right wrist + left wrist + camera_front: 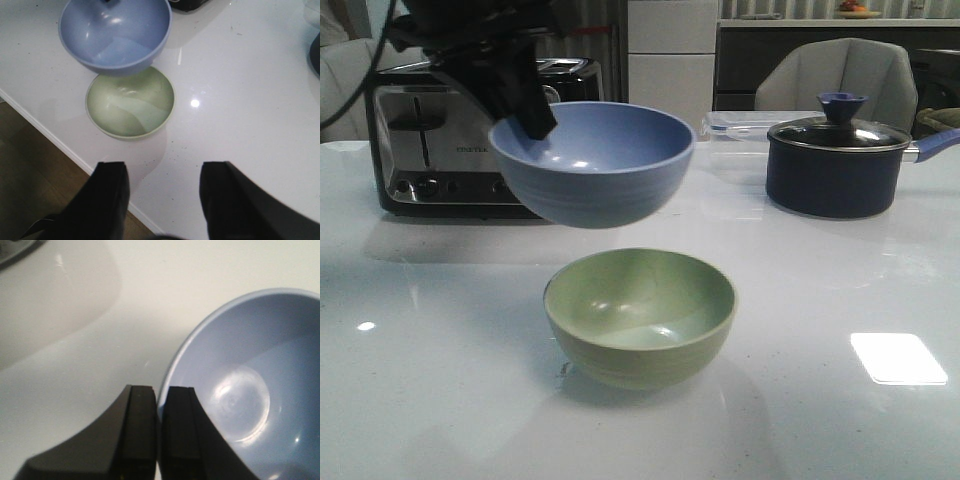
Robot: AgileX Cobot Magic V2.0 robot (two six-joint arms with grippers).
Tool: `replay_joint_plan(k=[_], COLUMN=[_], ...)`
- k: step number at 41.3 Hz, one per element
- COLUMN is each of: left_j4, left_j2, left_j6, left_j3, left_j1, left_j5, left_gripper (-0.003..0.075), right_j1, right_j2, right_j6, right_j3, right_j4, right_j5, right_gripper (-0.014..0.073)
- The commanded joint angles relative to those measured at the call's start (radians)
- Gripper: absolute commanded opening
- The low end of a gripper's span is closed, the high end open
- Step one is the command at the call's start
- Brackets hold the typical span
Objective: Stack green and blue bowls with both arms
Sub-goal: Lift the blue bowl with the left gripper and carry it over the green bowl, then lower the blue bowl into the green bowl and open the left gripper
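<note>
- green bowl (640, 318) sat upright on the white desk (840, 420).
- left gripper (159, 432) pinched the blue bowl (592, 162) rim — held above it.
- right gripper (162, 200) gaped wide, holding nothing.

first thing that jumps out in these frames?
The blue bowl hanging in mid-air, pinched at its rim by the left tool, directly above the green bowl sitting on the white table. The right tool is open and empty over the table's near edge.

You see the periwinkle blue bowl (592, 162) upright, hanging mid-frame above the sage green bowl (640, 316), which sits upright lower centre.
</note>
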Motion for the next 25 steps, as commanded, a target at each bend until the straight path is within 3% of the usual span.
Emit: replay_joint_plan(k=[1, 25], left_j4=[-0.02, 0.008], left_j2=[-0.03, 0.115], left_j6=[0.004, 0.006], left_j3=[-0.033, -0.012], left_j1=[-0.051, -0.092], left_j5=[-0.026, -0.06], left_gripper=[0.0097, 0.0097], right_j1=[-0.002, -0.002], right_j2=[-0.007, -0.007], right_j6=[-0.011, -0.011], right_j3=[-0.026, -0.026], right_j4=[-0.001, -0.001], right_j5=[-0.064, -0.064], right_gripper=[0.0447, 0.0447])
